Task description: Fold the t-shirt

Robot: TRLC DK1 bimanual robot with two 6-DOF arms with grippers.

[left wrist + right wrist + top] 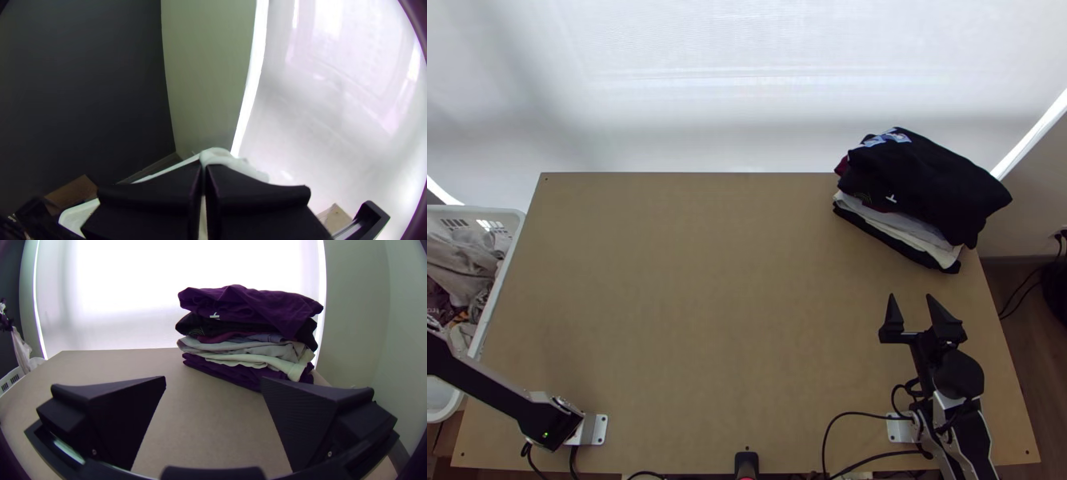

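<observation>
A pale cloth is pinched between the fingertips of my left gripper in the left wrist view, its shape bunched. The right wrist view has the same pale cloth hanging at the far left, above the basket, below a dark part of the left arm. Over the table's right side, my right gripper stands open in front of the clothes pile, with nothing between its fingers. In the right wrist view the fingers of the right gripper are wide apart.
A pile of folded clothes, dark on top, lies at the table's back right corner. A white basket with loose clothes stands along the left edge. The wooden table has bare surface across its middle. Cables curl near the right arm's base.
</observation>
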